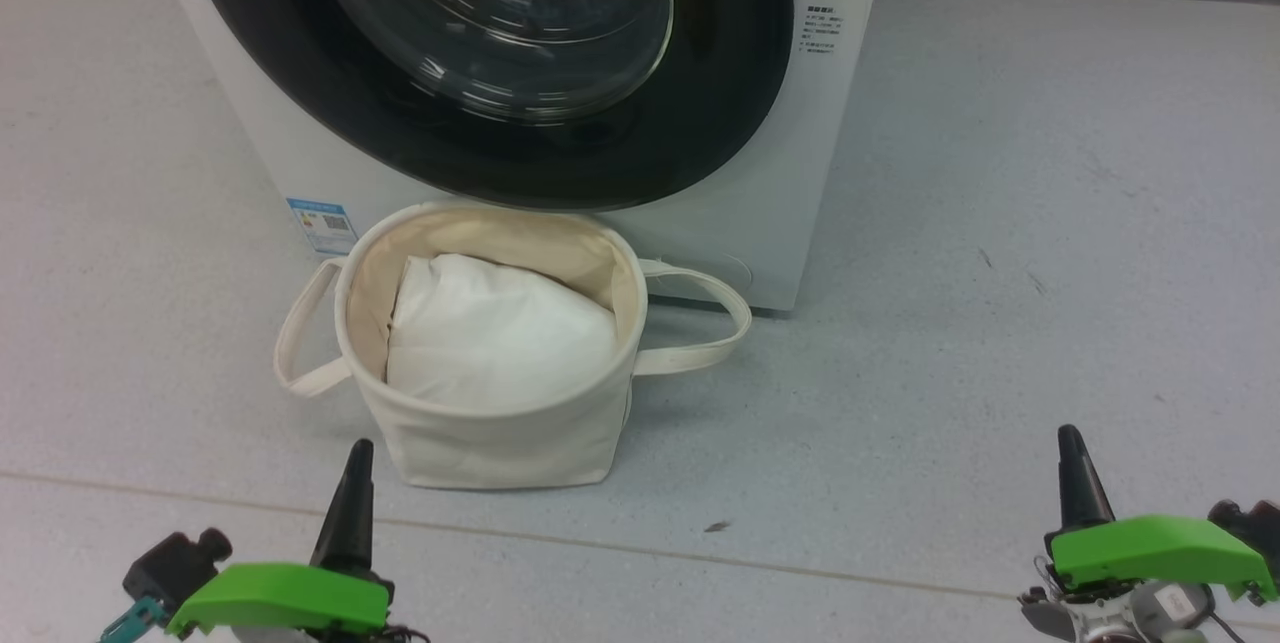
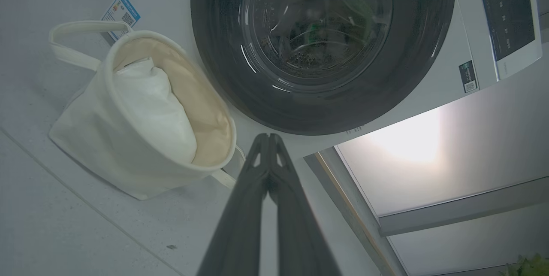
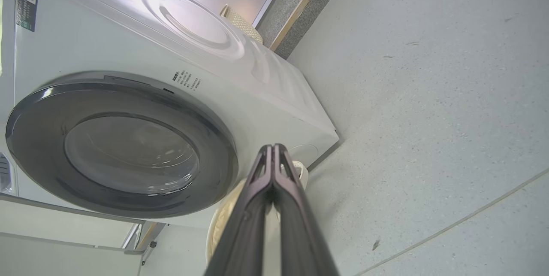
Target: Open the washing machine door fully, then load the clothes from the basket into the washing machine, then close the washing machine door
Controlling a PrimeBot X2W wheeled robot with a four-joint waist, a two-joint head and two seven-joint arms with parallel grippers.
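1. Nearest you, the left end effector point(image 1: 356, 463) and the right end effector point(image 1: 1072, 445) both hover well above the floor point(image 1: 1000, 343). Each has its fingers pressed together and holds nothing. With the fingers like that you would only poke cloth or skid off the door, so spread them before any reach.
2. Just beyond the left one stands the basket point(image 1: 500, 443), left of centre and close against the washer point(image 1: 830, 123). Its loop handles point(image 1: 715, 323) stick out left and right, and a low sweep could hook one and drag or tip the tub.
3. The only thing you can see inside it is white cloth point(image 1: 495, 338). No printed clothes are in sight, so the white cloth is what you have to load.
4. Farthest, the door point(image 1: 300, 73) sits flush and shut, with its lower rim right above the basket's far edge. Reflections keep the glass from showing what is in the drum. I cannot make out a clear handle on the glossy rim, so a pull there may slip. If the door hangs low, it may also brush the basket as it swings.
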